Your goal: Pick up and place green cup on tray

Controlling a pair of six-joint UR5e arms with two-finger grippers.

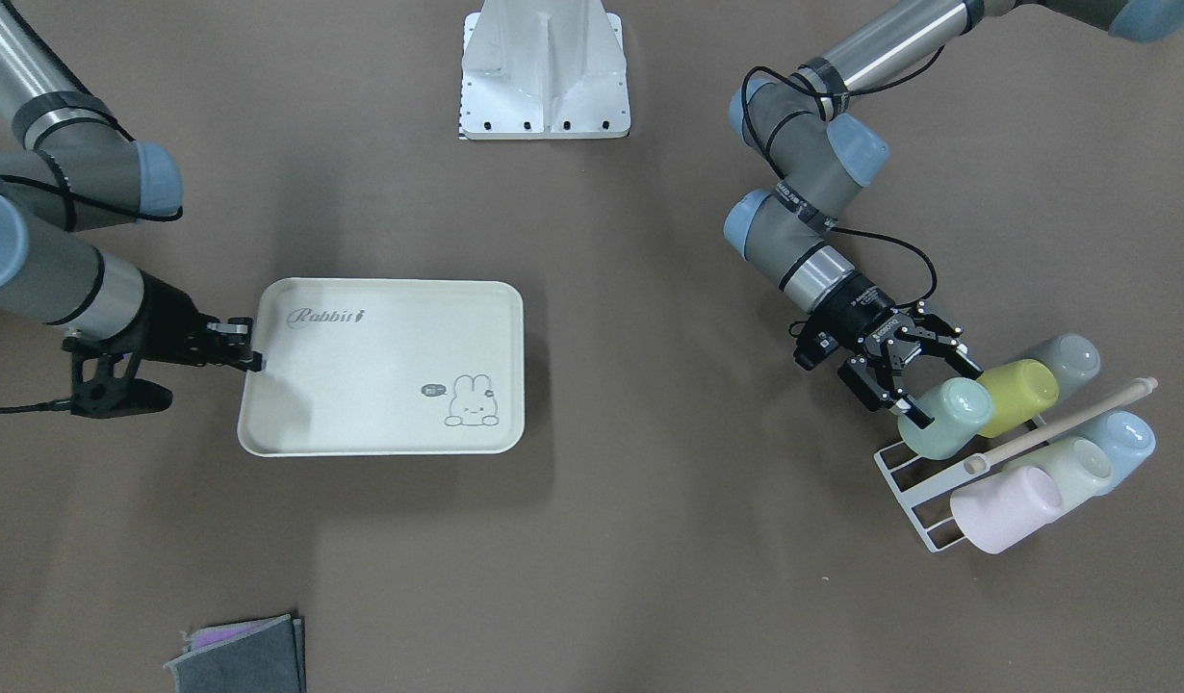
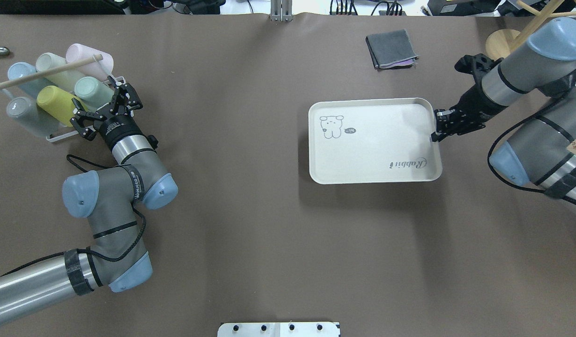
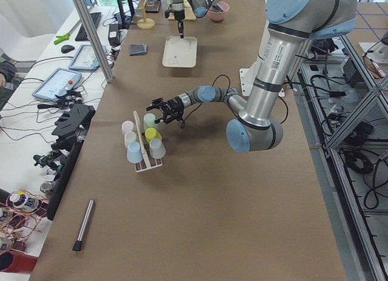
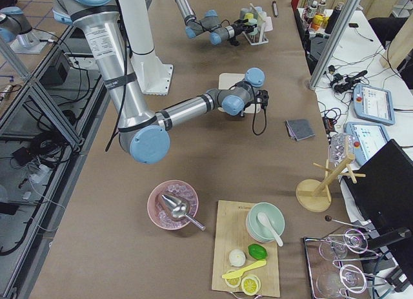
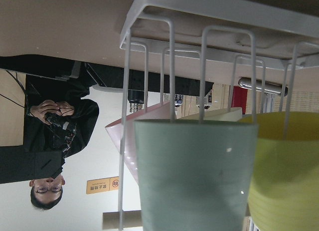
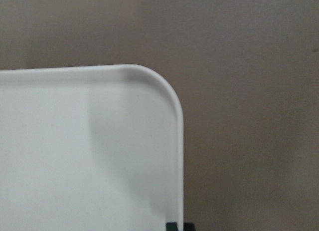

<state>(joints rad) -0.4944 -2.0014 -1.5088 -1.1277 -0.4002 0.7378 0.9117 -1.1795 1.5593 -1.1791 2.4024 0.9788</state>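
The left arm point(image 2: 114, 196) and the right arm point(image 2: 527, 79) are brushed silver tubes joined by dark grey housings with pale blue caps, wrapped in black tape bands and trailed by thin black cables. The left end effector point(image 1: 943, 393) and the right end effector point(image 1: 248, 345) are black two-finger units; white lettering marks the left arm's grey wrist link.

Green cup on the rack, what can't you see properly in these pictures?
- Mint-green plastic cup: partly cut off by the left wrist view's lower edge.
- Right gripper: fingertips cut off in the right wrist view; grip on the cream rectangular tray unclear.
- Left gripper: outside its own wrist view.
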